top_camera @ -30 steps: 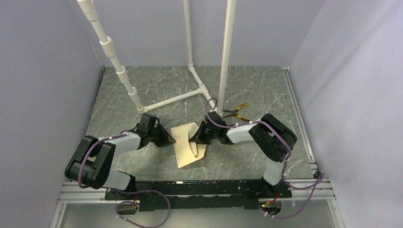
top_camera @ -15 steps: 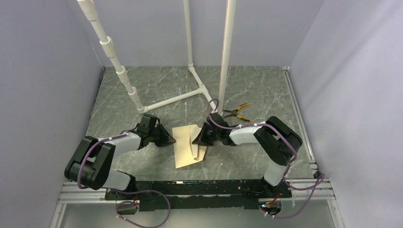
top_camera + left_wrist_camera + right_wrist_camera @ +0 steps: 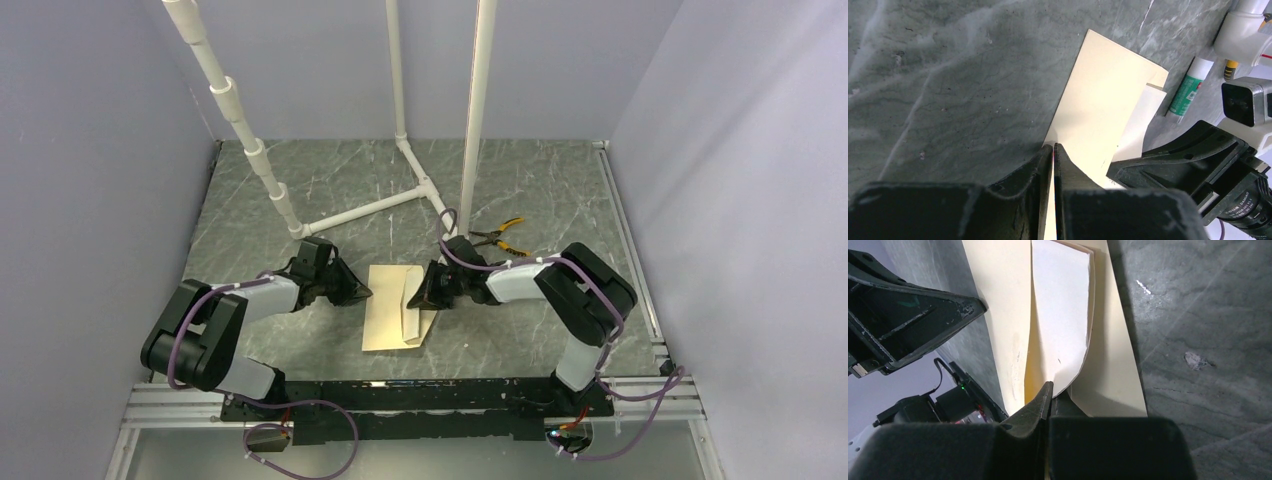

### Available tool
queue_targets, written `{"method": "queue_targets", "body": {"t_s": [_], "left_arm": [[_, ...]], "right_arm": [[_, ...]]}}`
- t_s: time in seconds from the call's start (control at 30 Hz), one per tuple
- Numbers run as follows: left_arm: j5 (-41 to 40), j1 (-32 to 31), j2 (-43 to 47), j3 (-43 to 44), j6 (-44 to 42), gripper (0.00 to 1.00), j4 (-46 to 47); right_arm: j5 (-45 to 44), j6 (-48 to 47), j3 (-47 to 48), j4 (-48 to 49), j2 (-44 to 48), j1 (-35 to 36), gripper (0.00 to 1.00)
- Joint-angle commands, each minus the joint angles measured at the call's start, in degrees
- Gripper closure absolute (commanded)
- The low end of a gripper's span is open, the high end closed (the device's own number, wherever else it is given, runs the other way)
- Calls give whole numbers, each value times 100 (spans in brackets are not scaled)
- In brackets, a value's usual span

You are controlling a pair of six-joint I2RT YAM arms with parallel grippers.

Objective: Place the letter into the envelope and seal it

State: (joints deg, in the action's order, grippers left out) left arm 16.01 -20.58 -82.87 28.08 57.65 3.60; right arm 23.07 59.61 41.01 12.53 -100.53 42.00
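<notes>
The top external view is showing a gray marble table (image 3: 300,190) with white pipes (image 3: 476,110) standing at the back. The two arms are reaching in low toward the middle of the table, one from each side.

The envelope (image 3: 385,320) is lying flat on the table between them. The left gripper (image 3: 362,292) is touching its left edge near the far corner. The right gripper (image 3: 418,300) is sitting over its right side.

The left wrist view is showing the left gripper (image 3: 1053,147) with its two fingers pressed together on the edge of the envelope (image 3: 1098,100), with the tan paper lying flat under their tips.

The right wrist view is showing the right gripper (image 3: 1048,387) with its fingers squeezed together on a pale sheet (image 3: 1063,305). This sheet is curling up off the envelope (image 3: 1113,365) and bending over toward the left. I cannot tell if it is the letter or the envelope's own flap.

Yellow-handled pliers (image 3: 500,237) are lying on the table behind the right gripper, near the pipes. A small green and white glue stick (image 3: 1187,89) is lying just beyond the far end of the envelope.
</notes>
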Motion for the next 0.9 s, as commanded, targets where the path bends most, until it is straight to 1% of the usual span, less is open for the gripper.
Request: {"method": "queue_targets", "body": {"t_s": [0.0, 0.23, 0.37, 0.43, 0.63, 0.67, 0.77, 0.83, 0.87], "left_arm": [[-1056, 28, -274, -219, -412, 85, -501], [-960, 28, -370, -250, -352, 85, -445], [-976, 28, -287, -235, -344, 85, -523], [-986, 28, -214, -219, -325, 85, -583], [-1156, 28, -26, -61, -327, 85, -991], [-1165, 28, -1, -20, -339, 84, -1054], [-1118, 28, 102, 78, -365, 84, -1175], [-1027, 28, 177, 169, -401, 82, -1261], [-980, 28, 220, 219, -408, 80, -1335]], "right_arm": [[463, -196, 93, -148, -227, 51, 100], [-107, -51, 320, 330, -521, 185, 100], [-422, -69, 232, 436, -408, 253, 100], [-546, -114, 192, 291, -263, 270, 100], [-1249, -587, 75, -520, 450, 300, 70], [-1294, -667, 61, -644, 538, 300, 66], [-1319, -872, 44, -839, 706, 309, 59], [-1319, -946, 15, -880, 797, 318, 58], [-1299, -971, 24, -903, 812, 318, 60]]}}
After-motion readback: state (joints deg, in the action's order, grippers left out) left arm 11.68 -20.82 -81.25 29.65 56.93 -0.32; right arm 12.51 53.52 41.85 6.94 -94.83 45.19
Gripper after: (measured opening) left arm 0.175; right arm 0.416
